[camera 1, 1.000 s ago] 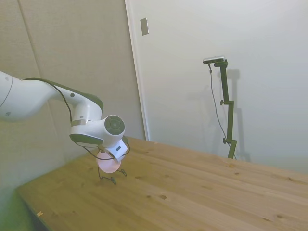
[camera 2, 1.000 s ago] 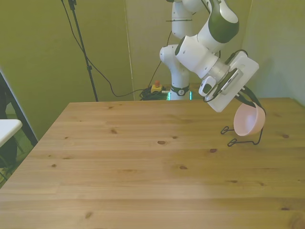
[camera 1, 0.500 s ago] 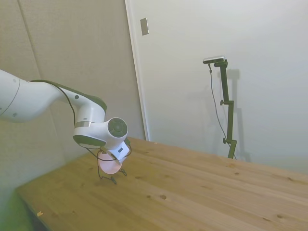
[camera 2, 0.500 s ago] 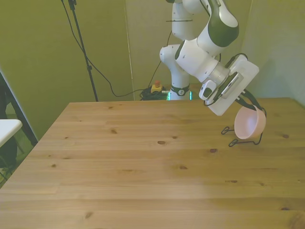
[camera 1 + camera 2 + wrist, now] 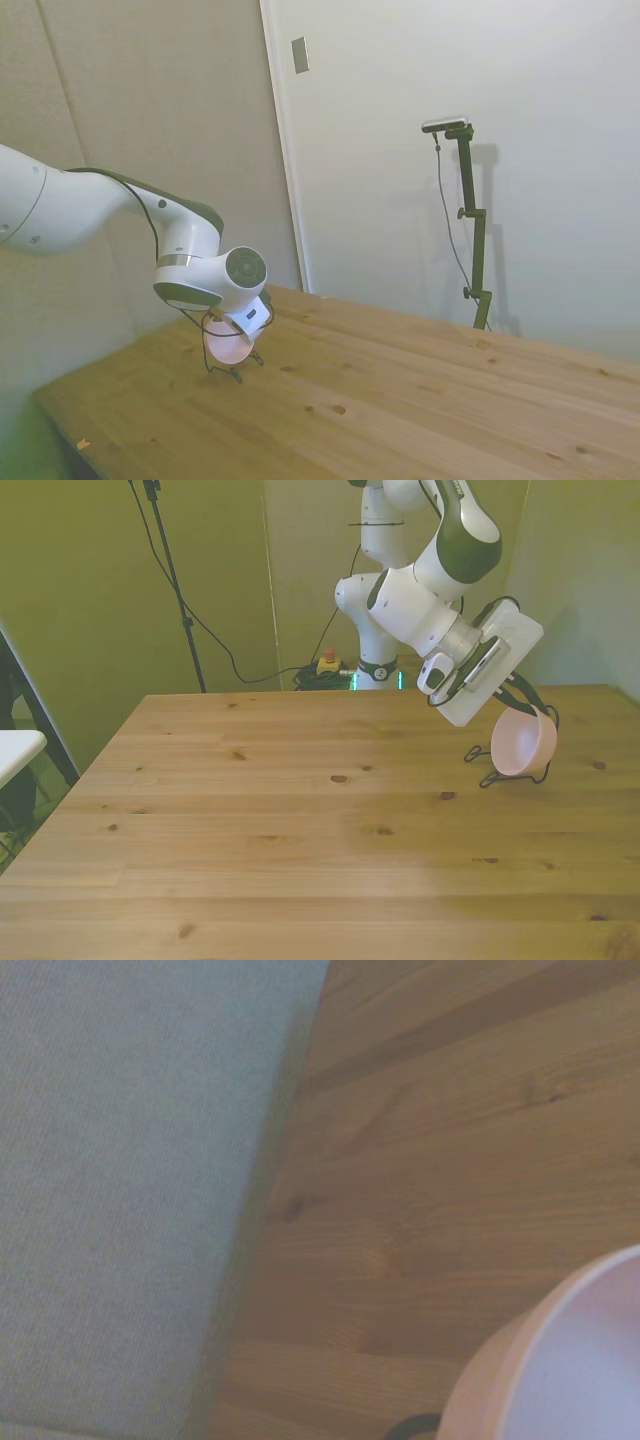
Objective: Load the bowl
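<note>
From close by, the wrist view takes in the curved rim and pale inside of the pink bowl (image 5: 570, 1360) against the planks of the wooden table (image 5: 450, 1130), with a grey wall surface running beside the table's edge and a sliver of dark wire just under the bowl's rim.

In the front view the bowl (image 5: 522, 746) stands on edge, its open face turned toward the front view's left, seated in the thin black wire rack (image 5: 487, 765) whose looped feet rest on the table (image 5: 300, 830) near the front view's right edge. The gripper (image 5: 527, 702) sits just above the bowl at its upper rim, coming down at a slant from the white arm (image 5: 420, 600); dark fingers reach to the rim, and are clamped on it, still holding the bowl. The bowl lies directly below and touching the fingertip end.

In the side view the bowl (image 5: 230, 345) shows as a pink disc tucked under the wrist, the rack's (image 5: 232, 373) wire legs on the table (image 5: 400, 400) beneath it, near the table's far corner toward the wall.
</note>
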You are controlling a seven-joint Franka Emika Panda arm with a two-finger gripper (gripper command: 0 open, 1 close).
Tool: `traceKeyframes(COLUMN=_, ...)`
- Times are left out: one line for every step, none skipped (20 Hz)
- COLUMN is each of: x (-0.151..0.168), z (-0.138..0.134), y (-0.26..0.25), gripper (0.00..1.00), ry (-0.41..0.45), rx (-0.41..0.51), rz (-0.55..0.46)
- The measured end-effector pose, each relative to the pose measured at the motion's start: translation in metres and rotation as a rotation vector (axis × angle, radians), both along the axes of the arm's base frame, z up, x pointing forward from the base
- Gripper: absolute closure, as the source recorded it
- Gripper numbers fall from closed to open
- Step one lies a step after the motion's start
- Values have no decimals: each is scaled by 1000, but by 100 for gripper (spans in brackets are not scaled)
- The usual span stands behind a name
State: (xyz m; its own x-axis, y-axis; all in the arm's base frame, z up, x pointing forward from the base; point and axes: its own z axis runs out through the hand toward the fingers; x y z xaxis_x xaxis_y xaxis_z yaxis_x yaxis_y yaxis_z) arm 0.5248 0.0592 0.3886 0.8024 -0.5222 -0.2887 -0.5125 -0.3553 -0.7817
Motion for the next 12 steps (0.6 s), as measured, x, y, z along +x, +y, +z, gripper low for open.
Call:
traceKeyframes(x=0, z=0, y=0, gripper=100, ry=1, rx=0, rz=0)
traceKeyframes(x=-1, z=-1, y=0, gripper=100, ry=2, rx=0, rz=0)
traceKeyframes(x=-2, z=-1, y=0, gripper=100, ry=2, rx=0, rz=0)
traceKeyframes(x=-2, z=-1, y=0, gripper=100, ry=2, rx=0, rz=1)
traceKeyframes(x=-3, z=0, y=0, gripper=100, ry=2, rx=0, rz=1)
traceKeyframes(x=-5, z=0, y=0, gripper=100, ry=2, rx=-1, rz=1)
traceKeyframes(x=-7, z=0, y=0, gripper=100, ry=3, rx=-1, rz=0)
traceKeyframes(x=-9, z=-1, y=0, gripper=100, ry=5, rx=-3, rz=-2)
traceKeyframes(x=-11, z=-2, y=-1, gripper=100, ry=7, rx=-4, rz=-3)
traceKeyframes(x=-12, z=-3, y=-1, gripper=100, ry=9, rx=-5, rz=-4)
traceKeyframes(x=-12, z=-4, y=-1, gripper=0, ry=10, rx=-7, rz=-7)
traceKeyframes(x=-13, z=-4, y=-2, gripper=0, ry=11, rx=-9, rz=-9)
